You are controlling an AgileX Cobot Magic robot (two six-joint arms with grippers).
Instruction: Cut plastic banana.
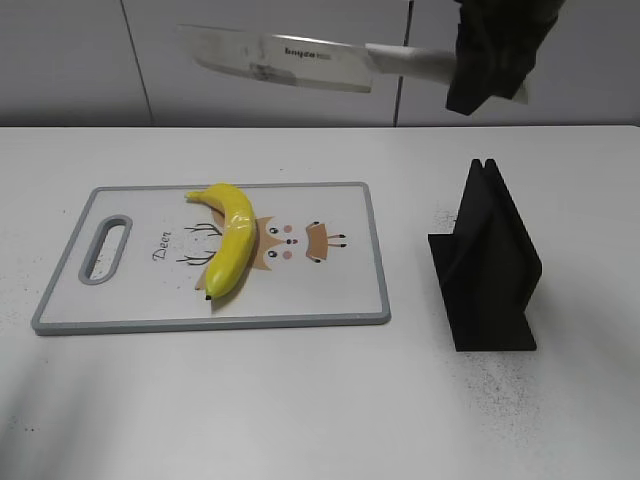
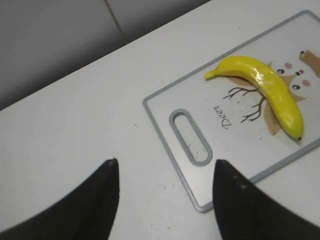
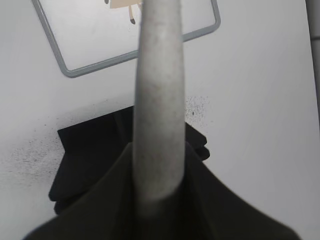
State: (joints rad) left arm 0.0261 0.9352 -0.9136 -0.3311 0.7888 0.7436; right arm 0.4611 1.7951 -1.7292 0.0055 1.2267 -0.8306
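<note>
The plastic banana (image 1: 232,238), glossy yellow with a dark tip, lies on the white cutting board (image 1: 340,290) with a grey rim and a deer drawing. It also shows in the left wrist view (image 2: 267,87) on the board (image 2: 200,95). My right gripper (image 1: 487,62) is shut on the grey handle (image 3: 159,100) of a white knife (image 1: 275,55), held high above the table with the blade pointing left over the board. My left gripper (image 2: 165,172) is open and empty, above the bare table left of the board's handle slot; it is out of the exterior view.
A black knife stand (image 1: 485,265) stands on the white table right of the board; it shows under the knife handle in the right wrist view (image 3: 90,160). A grey panelled wall runs behind the table.
</note>
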